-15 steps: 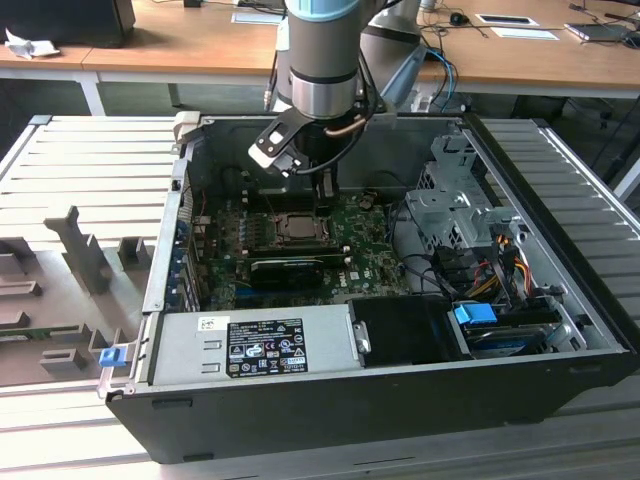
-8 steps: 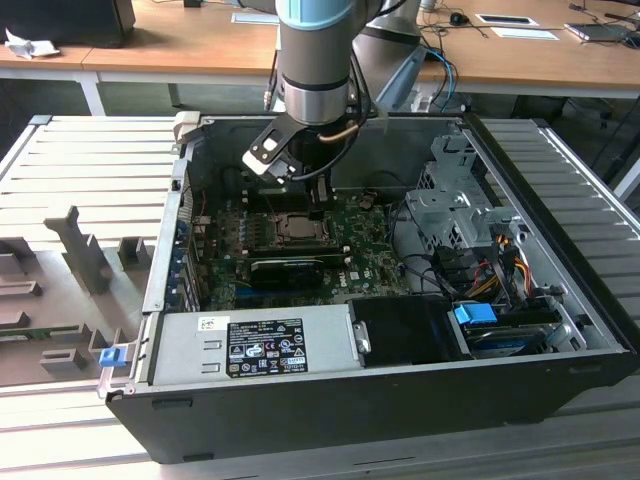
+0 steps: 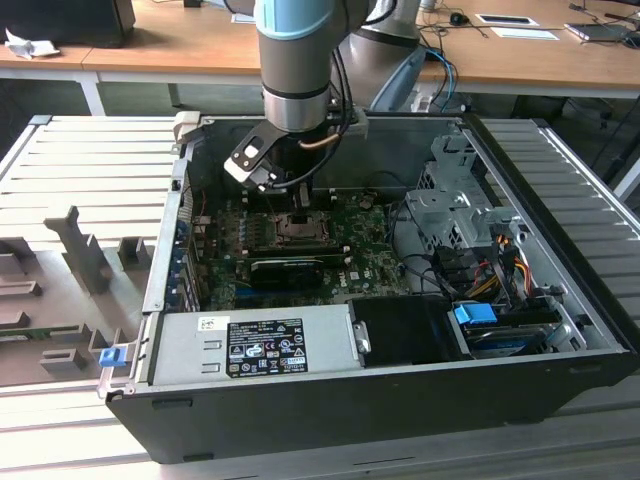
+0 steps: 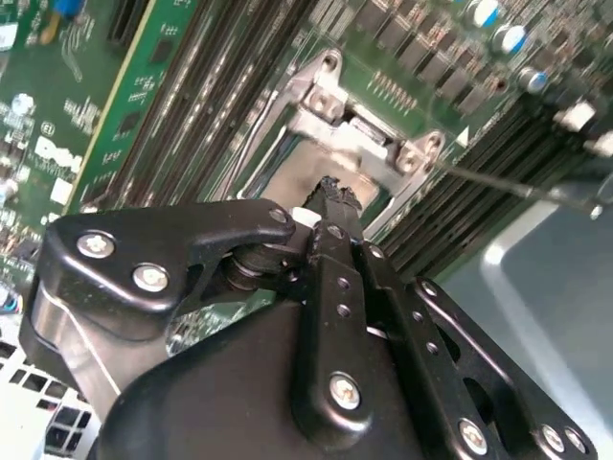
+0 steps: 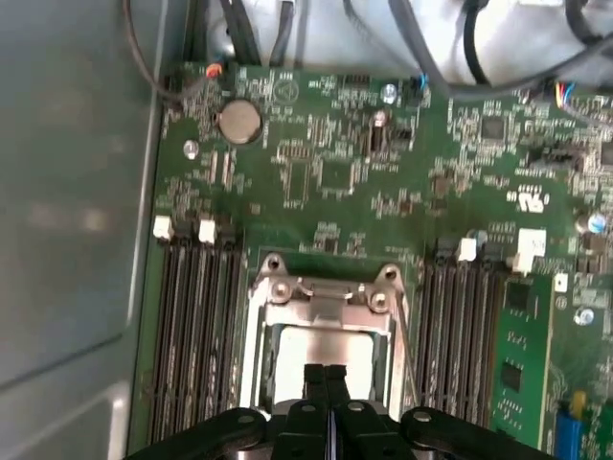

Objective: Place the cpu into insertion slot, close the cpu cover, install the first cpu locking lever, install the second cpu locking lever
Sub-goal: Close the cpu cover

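Observation:
In the first wrist view the cpu cover [image 5: 326, 299], a silver metal frame with a square window, lies flat over the insertion slot [image 5: 261, 356]. The cpu [image 5: 321, 345] shows pale silver through that window. My gripper [image 5: 326, 376] is shut, its black fingertips pressed together with nothing visible between them, just over the cpu's face. In the second wrist view the gripper [image 4: 330, 192] hangs close above the cover [image 4: 354, 129]. A thin locking lever [image 4: 508, 184] runs off from the socket's corner. In the exterior view the gripper [image 3: 298, 198] is low inside the case above the slot [image 3: 300, 228].
Black memory slots [image 5: 192, 326] flank the socket on both sides. A coin battery [image 5: 239, 122] sits on the green motherboard [image 5: 335, 182]. The case wall [image 5: 67, 192] is close by. A black finned card [image 3: 285, 268], power supply [image 3: 250, 345] and drive cage [image 3: 450, 205] surround the area.

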`<state>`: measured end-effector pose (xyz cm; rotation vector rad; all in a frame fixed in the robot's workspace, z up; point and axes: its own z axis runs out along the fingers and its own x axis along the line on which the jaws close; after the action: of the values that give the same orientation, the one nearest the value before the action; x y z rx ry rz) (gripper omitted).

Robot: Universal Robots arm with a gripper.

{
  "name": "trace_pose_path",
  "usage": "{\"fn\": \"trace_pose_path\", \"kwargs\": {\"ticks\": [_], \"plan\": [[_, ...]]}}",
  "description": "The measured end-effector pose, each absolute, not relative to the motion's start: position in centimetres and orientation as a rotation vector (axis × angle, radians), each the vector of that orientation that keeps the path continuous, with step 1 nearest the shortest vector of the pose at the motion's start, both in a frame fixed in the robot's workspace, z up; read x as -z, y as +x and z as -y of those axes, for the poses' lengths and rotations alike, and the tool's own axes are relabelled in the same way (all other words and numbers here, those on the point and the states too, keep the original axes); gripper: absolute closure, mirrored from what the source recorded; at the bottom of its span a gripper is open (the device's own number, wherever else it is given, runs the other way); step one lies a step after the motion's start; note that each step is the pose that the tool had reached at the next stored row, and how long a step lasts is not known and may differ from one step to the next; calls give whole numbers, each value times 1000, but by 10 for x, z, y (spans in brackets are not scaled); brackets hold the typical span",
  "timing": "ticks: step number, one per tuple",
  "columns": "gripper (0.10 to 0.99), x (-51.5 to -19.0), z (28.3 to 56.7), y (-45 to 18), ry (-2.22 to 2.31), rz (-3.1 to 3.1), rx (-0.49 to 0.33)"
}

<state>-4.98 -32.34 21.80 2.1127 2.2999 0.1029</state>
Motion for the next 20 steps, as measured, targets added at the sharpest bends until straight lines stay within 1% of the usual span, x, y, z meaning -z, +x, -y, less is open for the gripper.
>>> {"fn": "trace_pose_path", "kwargs": {"ticks": [11, 14, 16, 20], "plan": [[980, -205, 323, -58, 2113, -2300, -102], [980, -205, 323, -58, 2113, -2300, -103], [980, -211, 323, -58, 2113, -2300, -102], [980, -211, 323, -43, 2114, -2301, -101]]}}
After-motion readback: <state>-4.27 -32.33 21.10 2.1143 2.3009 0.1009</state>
